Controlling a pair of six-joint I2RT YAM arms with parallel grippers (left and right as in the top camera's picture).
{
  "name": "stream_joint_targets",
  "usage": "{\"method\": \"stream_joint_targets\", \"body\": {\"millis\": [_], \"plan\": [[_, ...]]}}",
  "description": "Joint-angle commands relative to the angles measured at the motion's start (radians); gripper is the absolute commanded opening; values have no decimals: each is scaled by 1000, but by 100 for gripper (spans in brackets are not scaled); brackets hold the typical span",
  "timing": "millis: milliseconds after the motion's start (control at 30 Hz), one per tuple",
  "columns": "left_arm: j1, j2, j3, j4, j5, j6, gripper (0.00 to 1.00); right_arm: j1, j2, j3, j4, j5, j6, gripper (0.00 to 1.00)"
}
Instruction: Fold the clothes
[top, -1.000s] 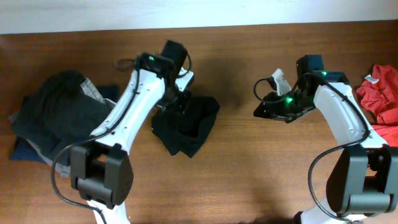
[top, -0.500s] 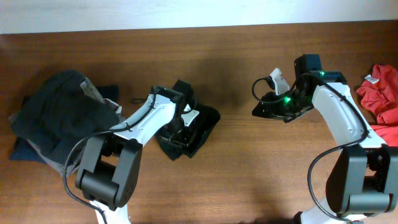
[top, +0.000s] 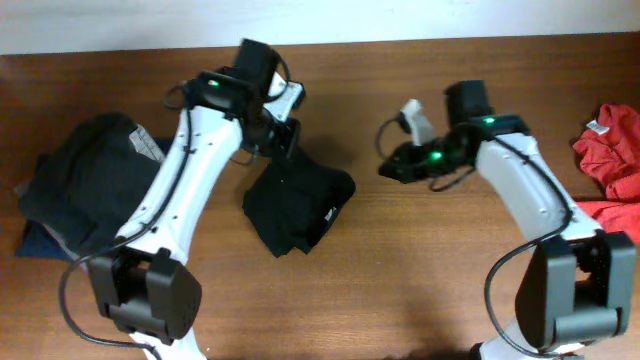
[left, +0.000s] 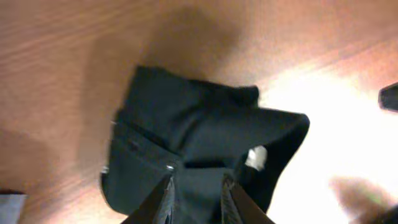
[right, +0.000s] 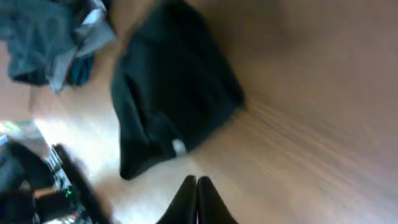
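**Black garment lies bunched in the middle of the table**

The black garment (top: 298, 205) sits on the brown table (top: 420, 290), a bit left of the middle. It is not flat. It is folded over itself in a thick, lumpy shape, with one corner pointing toward the near side. A small white label (top: 328, 218) shows on its right part.

The left gripper (top: 280, 135) hangs over the far edge of the black garment and points down at it. In the left wrist view its two fingers (left: 166, 198) stand a little apart. I see only the black cloth lying below them, and nothing is pinched between them.

The right gripper (top: 388, 170) is to the right of the garment, apart from it, and points toward it. In the right wrist view its jaws are pressed together and it holds nothing. The garment lies past them on the wood.

On the far left of the table is a grey pile (top: 85, 185) of other clothes, dark grey on top with lighter grey and blue bits poking out at the edges. It is close to the black garment but does not touch it. At the right edge lies a red cloth (top: 612, 150), well apart from everything else.
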Motion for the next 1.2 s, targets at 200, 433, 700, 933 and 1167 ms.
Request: {"method": "stream_joint_targets", "body": {"millis": [200,433,700,933,1167], "plan": [[108,119,-5,-7,-10,-17,15,200,79,11,318,108,235,4],[156,159,-5,-1,85,25,38,220,256,11,288,177,284,4],[155,216,-5,10,108,113,55,218,287,11,175,151,250,7],[167,336,-5,58,251,192,59,205,112,12,61,259,196,30],[201,411,-5,54,411,292,70,124,-63,12,-78,383,175,47]]}}
